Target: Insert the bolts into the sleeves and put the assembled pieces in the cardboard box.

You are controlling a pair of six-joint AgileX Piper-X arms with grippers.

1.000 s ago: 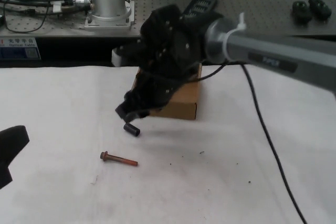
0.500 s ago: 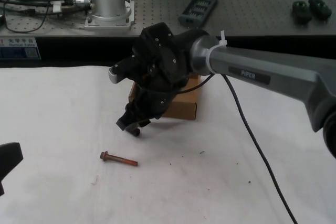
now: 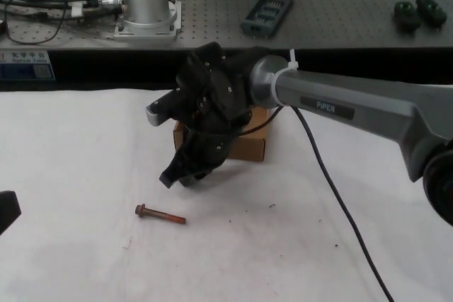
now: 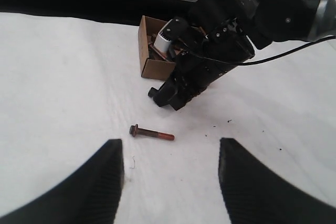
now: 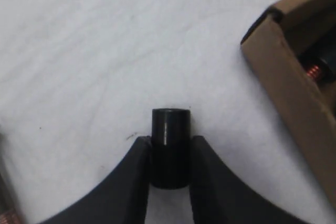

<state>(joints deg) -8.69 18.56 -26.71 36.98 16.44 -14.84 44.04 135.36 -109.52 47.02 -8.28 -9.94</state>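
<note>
My left tool (image 4: 170, 153) is hanging wide open and empty, with the bolt (image 4: 151, 132) lying on the worktop (image 4: 63, 77) just beyond. Farther off, my right tool (image 5: 170, 142) is pinching the sleeve (image 5: 170, 127) near the box (image 5: 291, 82). I'm judging this the sleeve pickup. Next I'm needing a lift, then the bolt.

Right claw (image 5: 170, 153): both fingers (image 5: 131, 177) press against a short black sleeve (image 5: 170, 124), one on each side. The sleeve's free end sticks out past the fingertips over the white cloth (image 5: 94, 51) on the table. Nearby is an open cardboard box (image 5: 294, 93) with a coppery threaded bolt (image 5: 313, 71) visible inside.
</note>
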